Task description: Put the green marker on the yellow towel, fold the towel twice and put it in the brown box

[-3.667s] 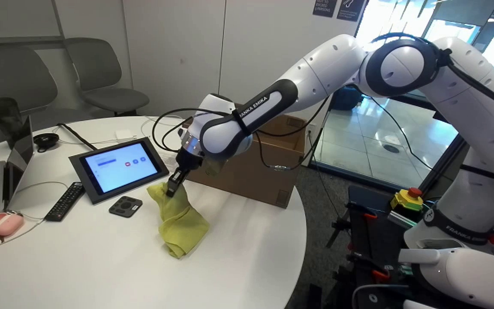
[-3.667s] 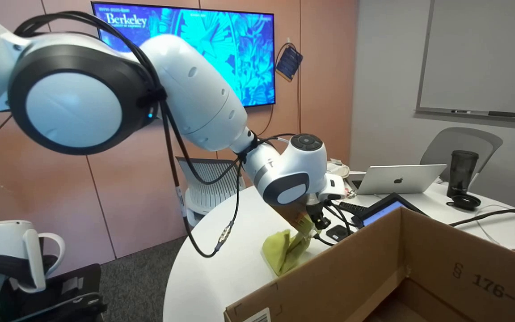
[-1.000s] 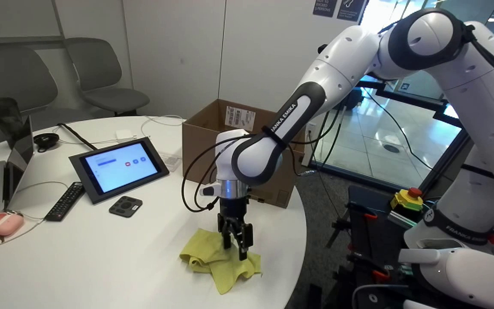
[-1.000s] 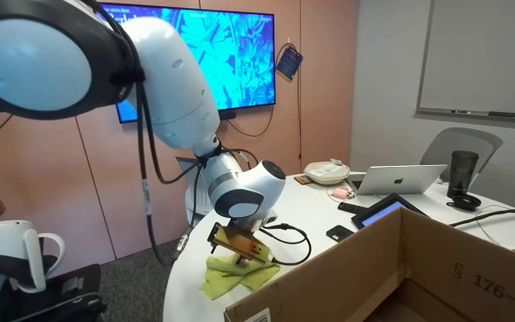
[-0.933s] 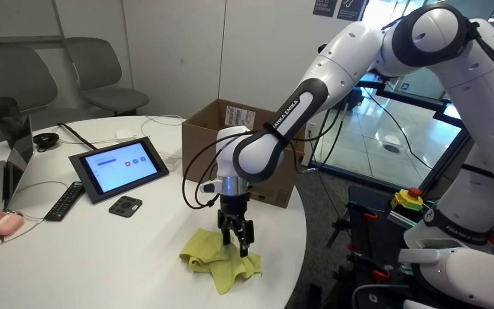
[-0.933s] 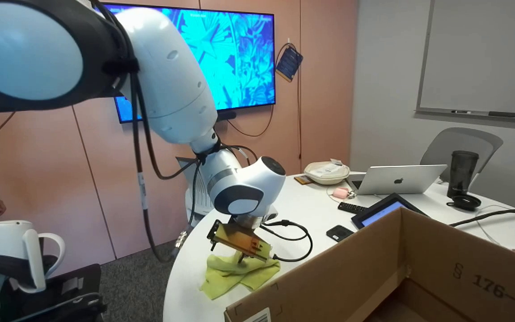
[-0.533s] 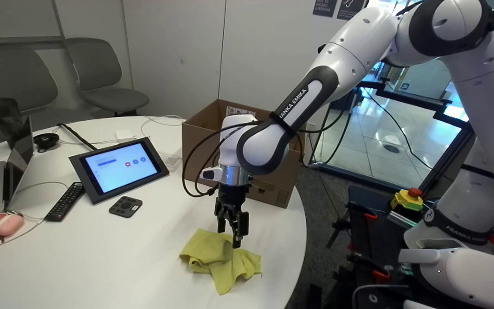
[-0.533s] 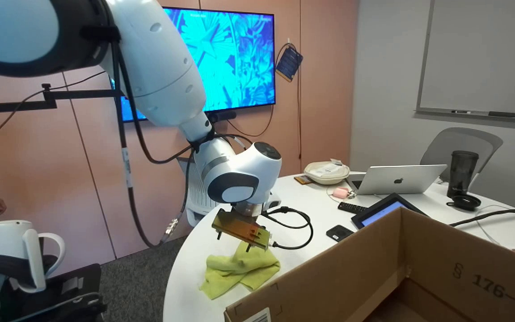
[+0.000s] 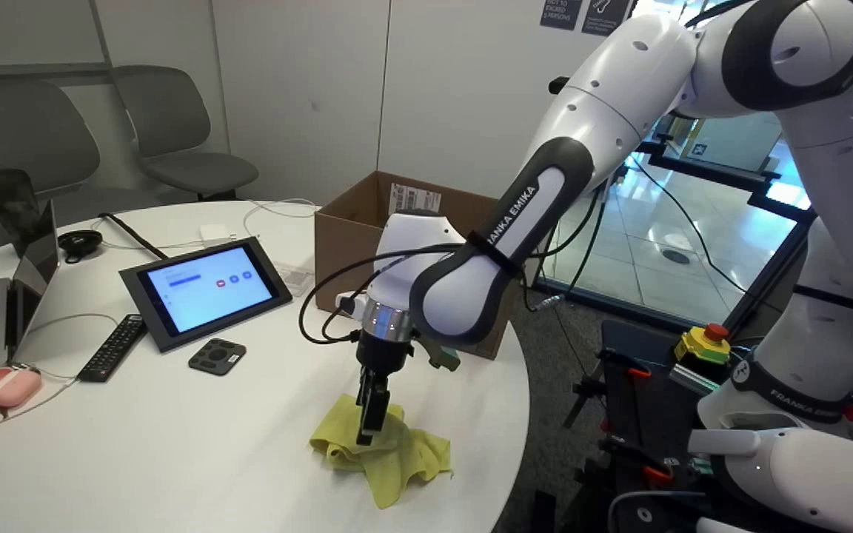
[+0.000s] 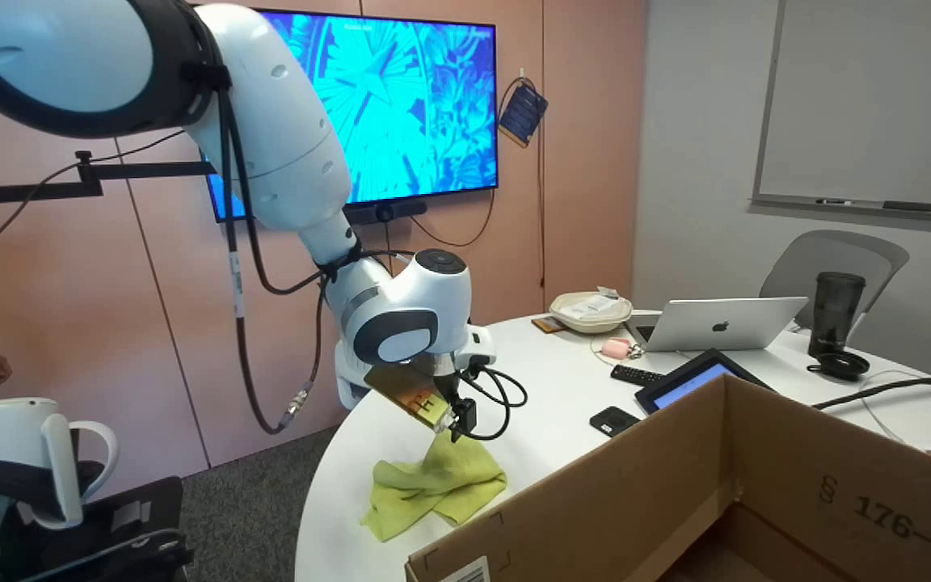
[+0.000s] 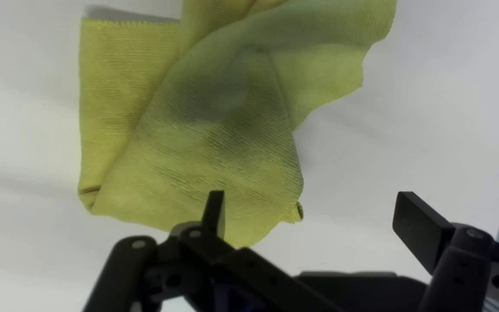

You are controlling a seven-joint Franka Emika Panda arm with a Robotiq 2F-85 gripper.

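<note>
1. This place is looking like an office meeting room.
2. A broad, round-edged white table (image 9: 175, 459) is carrying a silver laptop (image 10: 744, 327) and a black-framed, lit tablet (image 9: 208, 287).
3. Two grey, round-backed office chairs (image 9: 160, 111) are standing near it.
4. A large, flat, black-framed wall screen (image 10: 417, 105) is glowing blue.
5. A grey-framed whiteboard (image 10: 878, 101) is hanging on a pale wall (image 10: 700, 121).

Two grey office chairs (image 9: 164, 115) are standing upper left in an exterior view, behind a round white table (image 9: 175, 451); I'm seeing floor tiles (image 9: 615, 259) gleaming at right, beyond dark-framed glass (image 9: 734, 222). In an exterior view a wall-mounted television (image 10: 417, 105) is glowing blue against salmon wall panels (image 10: 595, 178), grey carpet (image 10: 255, 469) is showing lower left, a whiteboard (image 10: 878, 105) is hanging upper right.
</note>
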